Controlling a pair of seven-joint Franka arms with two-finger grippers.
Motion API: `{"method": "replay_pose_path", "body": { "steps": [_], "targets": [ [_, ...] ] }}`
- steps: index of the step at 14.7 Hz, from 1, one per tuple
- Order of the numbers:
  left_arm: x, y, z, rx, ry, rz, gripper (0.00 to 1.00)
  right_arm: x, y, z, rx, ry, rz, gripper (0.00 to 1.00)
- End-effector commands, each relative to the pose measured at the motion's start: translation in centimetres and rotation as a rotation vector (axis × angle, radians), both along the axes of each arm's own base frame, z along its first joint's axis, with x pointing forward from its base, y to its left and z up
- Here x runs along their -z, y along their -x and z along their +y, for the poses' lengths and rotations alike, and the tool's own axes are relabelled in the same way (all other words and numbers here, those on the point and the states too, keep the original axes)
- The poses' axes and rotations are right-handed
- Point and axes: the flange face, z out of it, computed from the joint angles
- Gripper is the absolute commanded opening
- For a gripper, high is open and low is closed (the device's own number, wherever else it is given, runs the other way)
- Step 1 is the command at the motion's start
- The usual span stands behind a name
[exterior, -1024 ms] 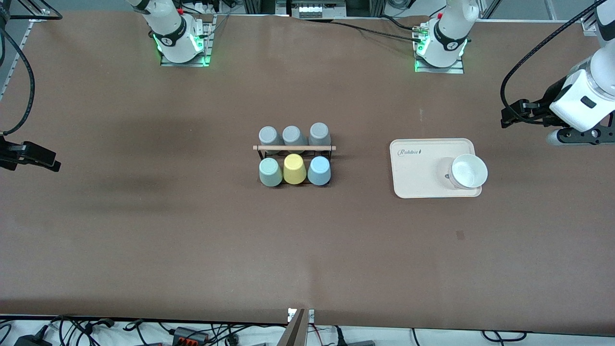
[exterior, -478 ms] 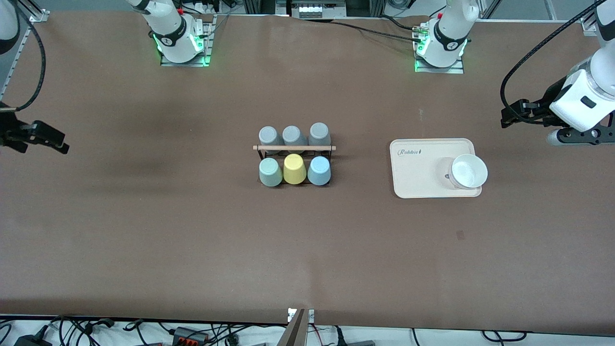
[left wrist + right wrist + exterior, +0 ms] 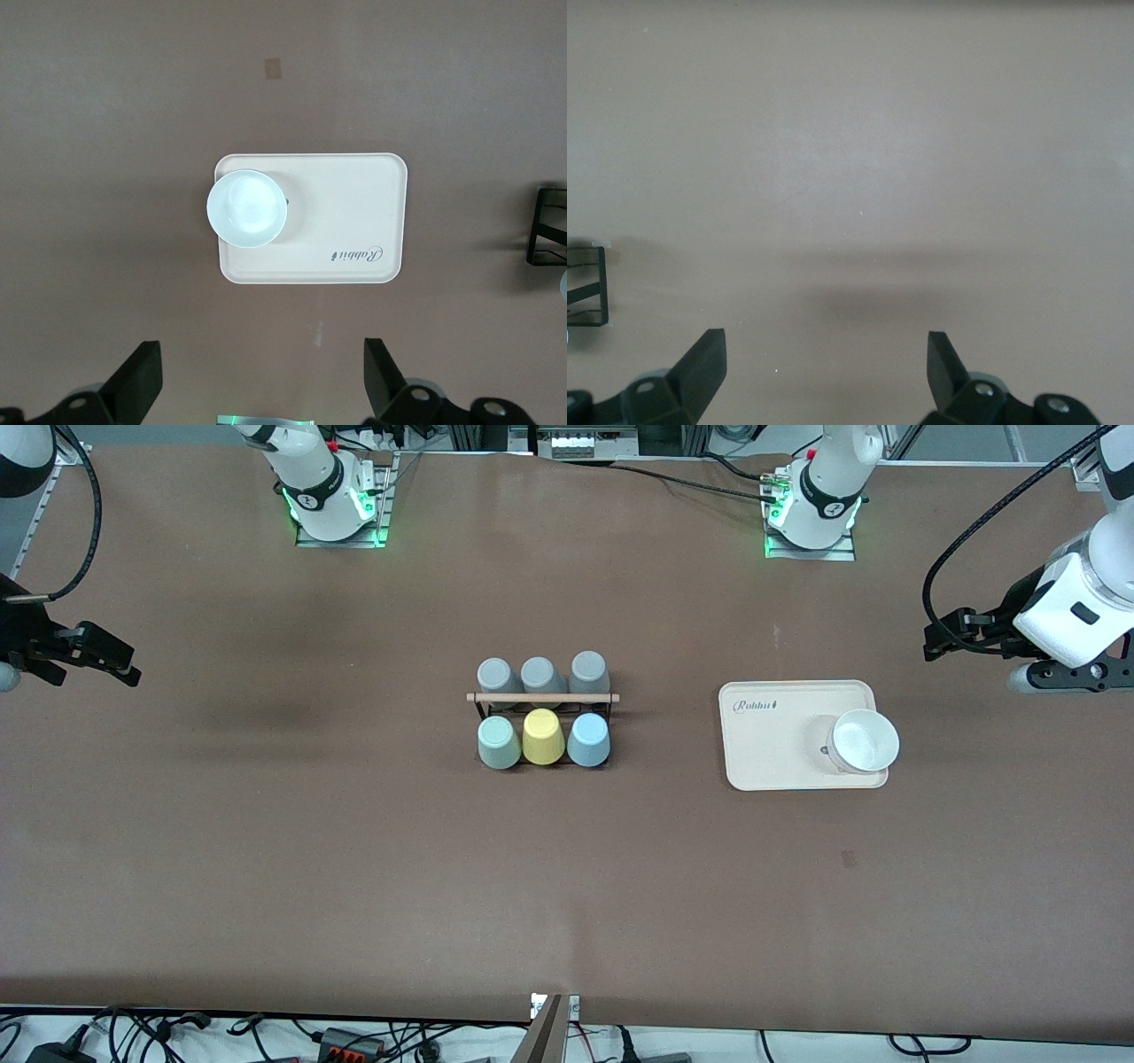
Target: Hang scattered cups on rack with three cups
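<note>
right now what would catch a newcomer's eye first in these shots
The black wire rack mid-table, with six upturned cups on it: three grey cups in one row and, nearer the front camera, a sage green cup, yellow cup and pale blue cup. Toward the left arm's end lies a cream tray bearing a white bowl. Both the left gripper and right gripper hang open over bare table.

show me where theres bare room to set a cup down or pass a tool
Bare table between the rack and the cream tray, and all of the stretch nearer the front camera than both. The tray beside the white bowl is free too. It is crowded at the rack: all six pegs carry cups.
</note>
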Motion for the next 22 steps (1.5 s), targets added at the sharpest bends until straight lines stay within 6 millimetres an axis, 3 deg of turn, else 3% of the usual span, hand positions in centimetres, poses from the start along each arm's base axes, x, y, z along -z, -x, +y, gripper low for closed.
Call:
{"method": "replay_pose_path", "body": {
  "steps": [1, 4, 15, 22],
  "targets": [
    [-0.5, 0.7, 0.2, 0.013, 0.020, 0.001, 1.00, -0.6, 0.1, -0.4, -0.020, 0.011, -0.003, 1.00],
    [-0.5, 0.7, 0.2, 0.013, 0.018, 0.002, 1.00, -0.4, 0.1, 0.3, -0.033, 0.012, 0.001, 1.00],
    [-0.5, 0.7, 0.2, 0.014, 0.020, 0.001, 1.00, 0.0, 0.1, -0.2, -0.025, 0.008, 0.020, 1.00],
    [-0.4, 0.6, 0.2, 0.014, 0.020, 0.002, 1.00, -0.4, 0.2, 0.7, -0.024, 0.001, 0.016, 1.00]
  ]
}}
